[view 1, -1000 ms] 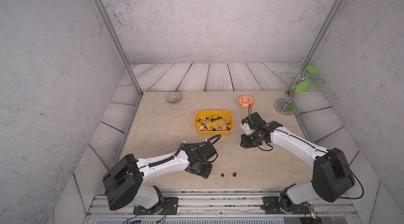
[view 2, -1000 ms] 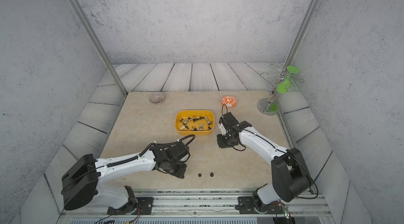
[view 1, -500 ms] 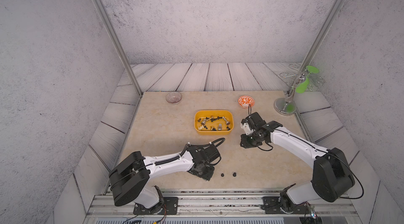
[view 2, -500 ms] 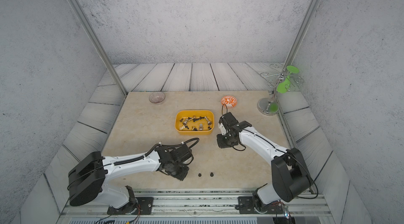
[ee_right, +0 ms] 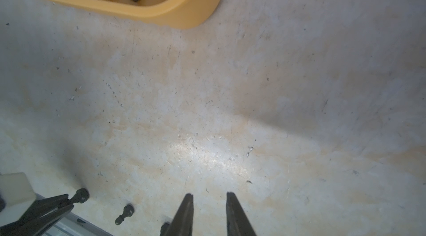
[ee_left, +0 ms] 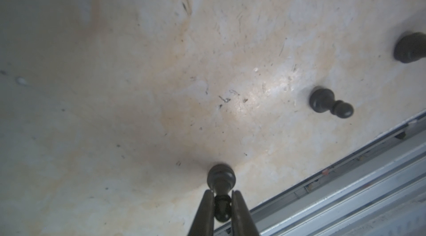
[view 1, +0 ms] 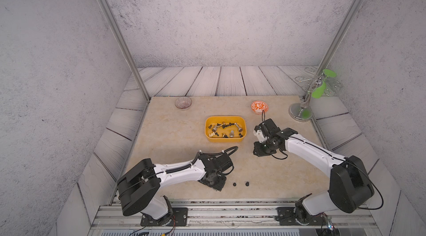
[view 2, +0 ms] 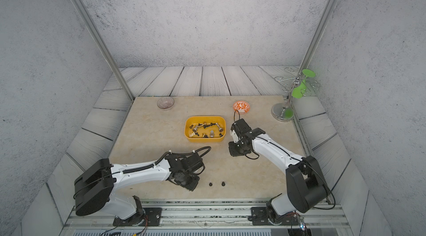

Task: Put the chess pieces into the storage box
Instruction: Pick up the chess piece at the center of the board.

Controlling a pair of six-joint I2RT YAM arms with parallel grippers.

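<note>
Left gripper [ee_left: 222, 194] was pinched on the neck of a small black round-based chess pawn [ee_left: 221, 176], which stood upright close to the front edge of the beige stone-look table [view 1: 175, 135]. Whether its base rested on the surface could not be told. A second black pawn [ee_left: 329, 104] stood near it, and a third black pawn [ee_left: 409, 48] stood beyond that, each apart from the others along the same front edge. The yellow-orange rectangular plastic tub [view 1: 226, 140] sat at mid-table, well apart from the pawns. It held a jumble of black, gold, silver and cream chess pieces [view 1: 224, 128]. Right gripper [ee_right: 209, 194] was spread, with nothing between its fingers, over bare table near the tub's front corner on that arm's side.
</note>
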